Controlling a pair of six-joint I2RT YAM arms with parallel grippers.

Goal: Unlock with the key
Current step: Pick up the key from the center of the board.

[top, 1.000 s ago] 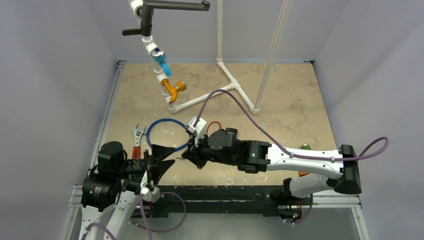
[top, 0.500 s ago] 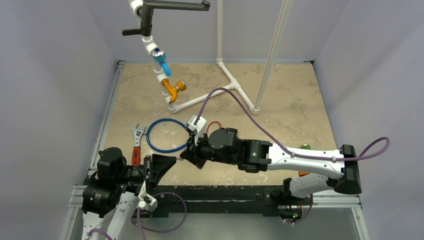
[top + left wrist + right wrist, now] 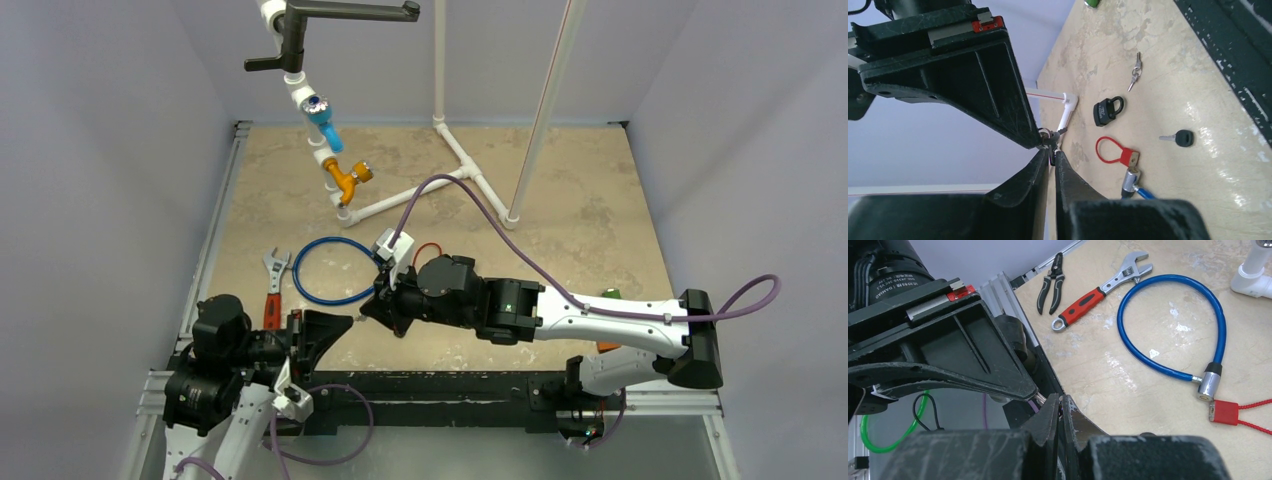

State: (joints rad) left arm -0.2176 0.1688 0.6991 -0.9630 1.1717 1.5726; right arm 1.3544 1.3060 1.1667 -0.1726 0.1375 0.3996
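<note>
Meeting tip to tip near the 7 o'clock edge of the table (image 3: 560, 190), the left claw (image 3: 346, 321) and right claw (image 3: 366, 314) both pinch the key (image 3: 1046, 135). In the left wrist view, the black padlock (image 3: 1108, 111) lies at 2 o'clock from it.

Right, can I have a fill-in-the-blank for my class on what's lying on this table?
The cable lock has a ___ loop.
The wrench has a ___ handle.
The padlock is ___.
The tool nearest the pliers is the ___.
Missing words: blue; red; black; wrench.
</note>
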